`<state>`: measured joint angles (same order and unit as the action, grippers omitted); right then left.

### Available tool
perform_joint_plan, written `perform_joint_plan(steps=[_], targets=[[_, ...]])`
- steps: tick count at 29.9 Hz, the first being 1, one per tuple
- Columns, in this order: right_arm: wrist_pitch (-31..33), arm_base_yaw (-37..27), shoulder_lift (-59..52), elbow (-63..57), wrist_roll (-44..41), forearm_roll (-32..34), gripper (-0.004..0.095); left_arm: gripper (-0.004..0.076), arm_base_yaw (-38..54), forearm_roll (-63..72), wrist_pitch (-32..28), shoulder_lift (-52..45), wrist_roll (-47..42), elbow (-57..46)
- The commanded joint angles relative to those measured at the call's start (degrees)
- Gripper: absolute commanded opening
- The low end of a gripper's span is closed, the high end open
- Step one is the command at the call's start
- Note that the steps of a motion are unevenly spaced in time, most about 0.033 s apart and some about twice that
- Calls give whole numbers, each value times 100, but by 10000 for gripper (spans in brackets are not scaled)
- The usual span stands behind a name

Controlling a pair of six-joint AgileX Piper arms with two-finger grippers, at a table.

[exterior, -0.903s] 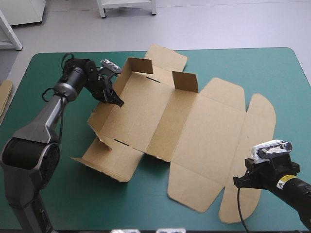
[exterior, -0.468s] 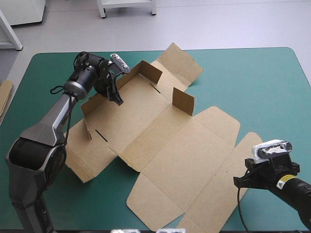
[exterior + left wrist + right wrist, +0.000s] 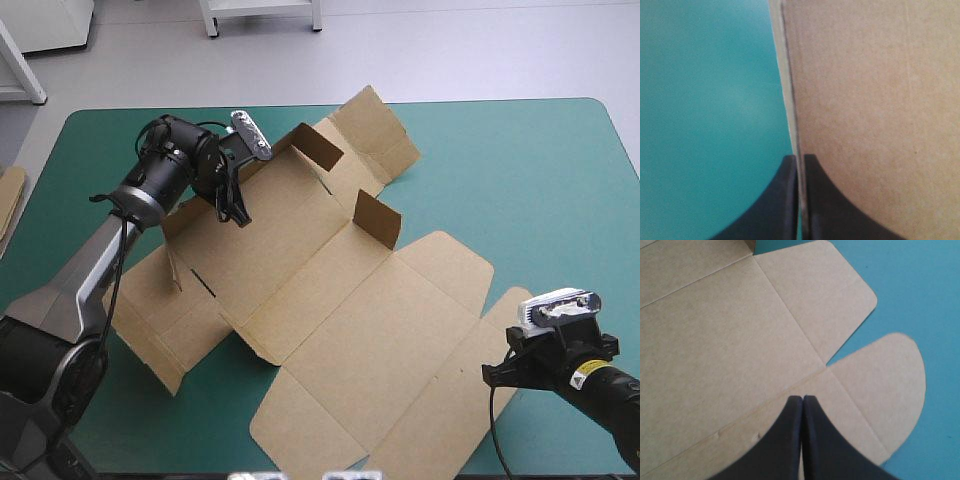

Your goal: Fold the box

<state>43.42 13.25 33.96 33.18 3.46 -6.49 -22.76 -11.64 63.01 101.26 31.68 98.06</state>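
The brown box (image 3: 330, 280) lies slantwise across the teal-green cover as a mostly flat cut sheet, with two short flaps (image 3: 378, 217) standing up. My left gripper (image 3: 238, 205) is at the sheet's far-left side, shut on a raised wall. In the left wrist view the board's edge runs between the black fingers of this gripper (image 3: 800, 165), with the box's brown face (image 3: 880, 100) on one side. My right gripper (image 3: 492, 375) sits shut near the front right, above the lid's rounded flap. In the right wrist view this gripper (image 3: 802, 401) forms one arch over the flat box (image 3: 715, 330).
An edge of more brown board (image 3: 10, 200) shows at the table's left edge. Bare teal-green cover (image 3: 540, 170) stretches along the far right, and more (image 3: 705, 100) lies beside the left gripper.
The left gripper has lifted and twisted its wall, turning the whole sheet so the lid end swung toward the front edge. The raised walls are still up. The right arm has stayed put.
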Motion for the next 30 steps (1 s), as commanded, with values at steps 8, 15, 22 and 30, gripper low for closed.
perform_joint_plan(steps=[8,15,22,30], targets=[[-159,-8,56,183,-10,12,-19,-9,-895,-839,-495,-526,-274,-359],[-156,-8,56,183,-10,-32,-19,-9,-757,-1732,-1083,-537,-500,-359],[-156,-8,56,183,-10,-103,-18,-9,-300,-1781,-1727,-515,-490,-359],[-139,-8,56,183,11,-181,-19,-9,-498,-991,-1602,-570,-78,-528]])
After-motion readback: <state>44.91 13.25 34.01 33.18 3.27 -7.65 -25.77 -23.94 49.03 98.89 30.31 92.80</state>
